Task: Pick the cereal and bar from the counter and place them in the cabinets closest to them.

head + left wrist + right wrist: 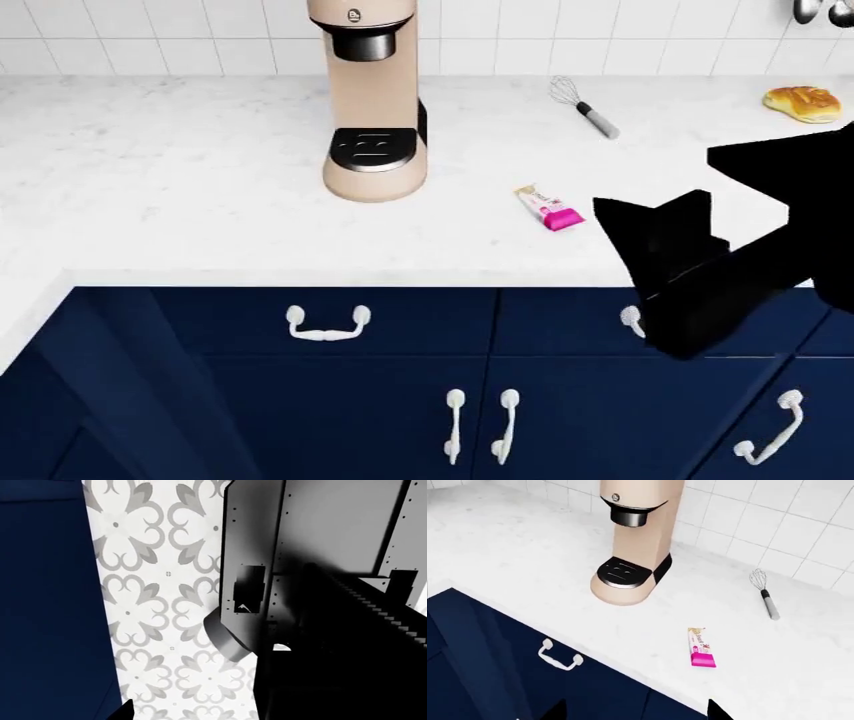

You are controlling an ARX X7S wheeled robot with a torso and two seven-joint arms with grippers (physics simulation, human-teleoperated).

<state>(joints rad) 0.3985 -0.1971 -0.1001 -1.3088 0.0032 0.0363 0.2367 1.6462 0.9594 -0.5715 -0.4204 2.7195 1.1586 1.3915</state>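
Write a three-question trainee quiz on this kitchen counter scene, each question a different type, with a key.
1. True or false: the bar lies on the counter, untouched by any gripper.
2. Multiple choice: which item lies nearest the bread roll? A) coffee machine B) whisk C) bar
3. Fill in: the cabinet fronts below the counter are dark ____ with white handles.

Key: 1 true; 2 B; 3 blue.
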